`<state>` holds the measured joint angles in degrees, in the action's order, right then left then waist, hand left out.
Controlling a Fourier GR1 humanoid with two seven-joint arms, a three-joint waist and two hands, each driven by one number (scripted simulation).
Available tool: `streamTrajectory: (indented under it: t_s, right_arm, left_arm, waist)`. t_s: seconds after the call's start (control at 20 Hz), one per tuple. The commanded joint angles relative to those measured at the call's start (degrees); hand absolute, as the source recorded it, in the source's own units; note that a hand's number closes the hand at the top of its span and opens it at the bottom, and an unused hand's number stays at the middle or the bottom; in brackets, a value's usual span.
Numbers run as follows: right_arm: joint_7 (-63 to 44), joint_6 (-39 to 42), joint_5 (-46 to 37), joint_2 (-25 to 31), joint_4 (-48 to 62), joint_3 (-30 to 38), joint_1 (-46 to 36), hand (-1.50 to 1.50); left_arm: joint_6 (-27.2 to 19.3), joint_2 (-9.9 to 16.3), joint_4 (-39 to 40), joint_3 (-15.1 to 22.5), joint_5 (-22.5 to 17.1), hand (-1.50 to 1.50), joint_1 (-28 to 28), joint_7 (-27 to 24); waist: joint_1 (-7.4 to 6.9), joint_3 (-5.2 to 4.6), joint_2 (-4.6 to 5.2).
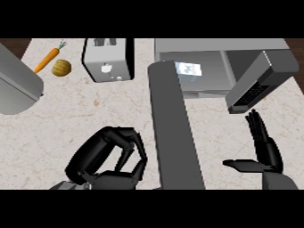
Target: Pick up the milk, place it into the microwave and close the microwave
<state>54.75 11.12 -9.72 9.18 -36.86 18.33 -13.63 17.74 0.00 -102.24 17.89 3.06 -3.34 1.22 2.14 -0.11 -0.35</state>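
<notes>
Curled left robot hand (108, 156) and straight-fingered right robot hand (263, 147) over pale marbled counter (62, 116), open microwave (227, 71) beyond.

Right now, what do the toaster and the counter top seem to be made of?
The toaster looks like brushed metal: silver-grey sides with a soft sheen and dark slots on top. The counter top looks like polished stone, perhaps marble: pale cream with faint brownish veins. Neither can be told for certain.
</notes>
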Motion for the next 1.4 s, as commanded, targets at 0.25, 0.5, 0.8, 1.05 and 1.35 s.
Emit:
streamTrajectory:
  t_s: [0.25,0.5,0.8,1.05,1.35]
  right_arm:
    - [-1.38,8.67,3.09,2.69,-20.54,-3.77,15.15,-1.5]
    - [-4.99,10.2,5.7,3.41,-29.64,-5.2,17.29,-1.5]
    - [-9.79,16.11,13.04,5.93,-37.55,-5.39,17.37,-1.5]
    - [-14.89,16.64,16.15,4.94,-47.18,-8.36,21.56,-1.5]
    - [-18.62,18.47,19.83,7.48,-54.37,-9.08,22.77,-1.5]
  left_arm:
    - [-7.78,0.0,23.77,9.49,6.79,1.5,-9.04,-9.47]
    - [-21.55,0.0,37.25,18.76,4.97,1.5,-16.0,-15.29]
    - [-32.74,0.01,45.8,24.17,-5.53,1.5,-19.02,-26.39]
    - [-36.62,0.01,51.27,29.27,-13.03,1.5,-23.34,-29.05]
    - [-39.07,0.01,53.0,32.49,-20.4,1.5,-29.61,-26.97]
  waist:
    - [0.64,-0.07,0.22]
    - [1.5,-0.09,0.51]
    - [2.81,-0.18,1.0]
    - [4.04,-0.22,1.18]
    - [6.96,-0.3,1.62]
